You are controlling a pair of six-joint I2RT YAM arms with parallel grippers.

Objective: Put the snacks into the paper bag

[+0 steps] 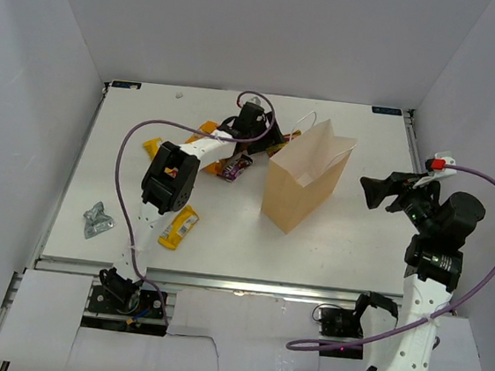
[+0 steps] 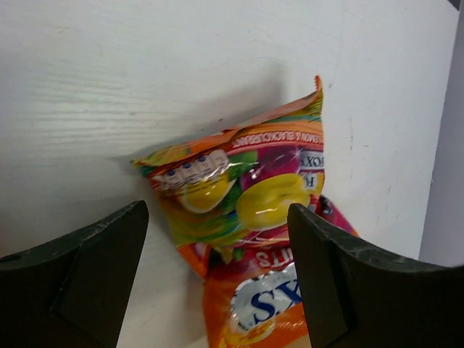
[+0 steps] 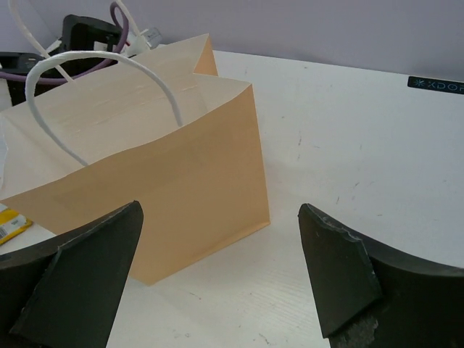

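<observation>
The brown paper bag [image 1: 306,178] stands upright and open mid-table, with white cord handles; it also shows in the right wrist view [image 3: 145,167]. My left gripper [image 1: 270,142] is open just behind the bag's left side. In the left wrist view it [image 2: 217,275] straddles an orange and multicoloured fruit packet [image 2: 239,181], folded over; the jaws stand wide apart and do not touch it. A dark purple bar [image 1: 232,168], a yellow bar [image 1: 179,227], a second yellow bar [image 1: 151,146] and an orange packet [image 1: 207,128] lie left of the bag. My right gripper [image 1: 373,192] is open and empty, right of the bag.
A crumpled silver wrapper [image 1: 98,219] lies near the table's left front edge. White walls enclose the table on three sides. The left arm's purple cable [image 1: 131,151] loops over the left half. Bare table [image 3: 348,145] lies between the bag and my right gripper [image 3: 221,275].
</observation>
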